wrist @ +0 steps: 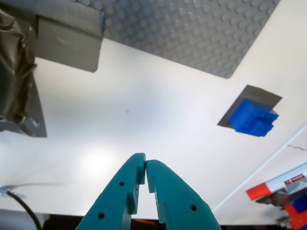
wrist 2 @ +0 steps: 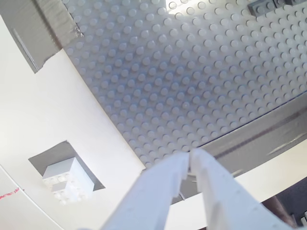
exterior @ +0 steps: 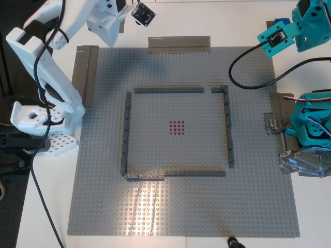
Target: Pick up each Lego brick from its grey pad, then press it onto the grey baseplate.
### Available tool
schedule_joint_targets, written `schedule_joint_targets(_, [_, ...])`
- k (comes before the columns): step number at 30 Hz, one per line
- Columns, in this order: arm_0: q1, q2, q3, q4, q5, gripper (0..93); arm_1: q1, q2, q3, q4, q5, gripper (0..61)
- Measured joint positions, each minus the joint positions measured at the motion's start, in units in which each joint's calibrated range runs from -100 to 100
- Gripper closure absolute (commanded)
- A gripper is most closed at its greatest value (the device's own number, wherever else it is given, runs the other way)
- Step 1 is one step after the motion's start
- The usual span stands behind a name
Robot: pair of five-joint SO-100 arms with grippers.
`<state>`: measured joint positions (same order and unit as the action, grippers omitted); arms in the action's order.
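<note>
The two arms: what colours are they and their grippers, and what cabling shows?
My first gripper is teal plastic, its tapered fingers dotted with small holes; its teal arm trails a black cable. My second gripper and arm are white, with black cables too.

My first gripper [wrist: 145, 165], teal, and my second gripper [wrist 2: 188, 157], white, both hang raised with jaws closed, empty.

Mid-grey studded baseplate [exterior: 181, 206], small red-dotted patch [exterior: 177, 127] at its centre, dark grey brick frame [exterior: 176, 132], bright blue brick [wrist: 253, 117] on dark grey pad [wrist: 259, 96], white brick [wrist 2: 67, 179] on dark grey pad [wrist 2: 55, 153], white desk [wrist: 144, 129], teal end effector [wrist: 145, 166], white end effector [wrist 2: 188, 158]
</note>
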<state>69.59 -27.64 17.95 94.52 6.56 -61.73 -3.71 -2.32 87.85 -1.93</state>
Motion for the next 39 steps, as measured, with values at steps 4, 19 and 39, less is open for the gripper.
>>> schedule_joint_targets(4, [0.0,0.0,0.0,0.0,-0.1,92.7,0.0,-2.5,0.0,0.0,0.3,61.3])
schedule_joint_targets(19, [1.4,0.2,0.0,0.5,-0.1,92.7,-3.2,-7.2,0.1,-4.9,0.0,61.3])
schedule_joint_targets(39, [1.3,0.2,-9.6,0.3,-0.1,92.7,-10.3,7.1,-17.9,-2.5,-1.4,61.3])
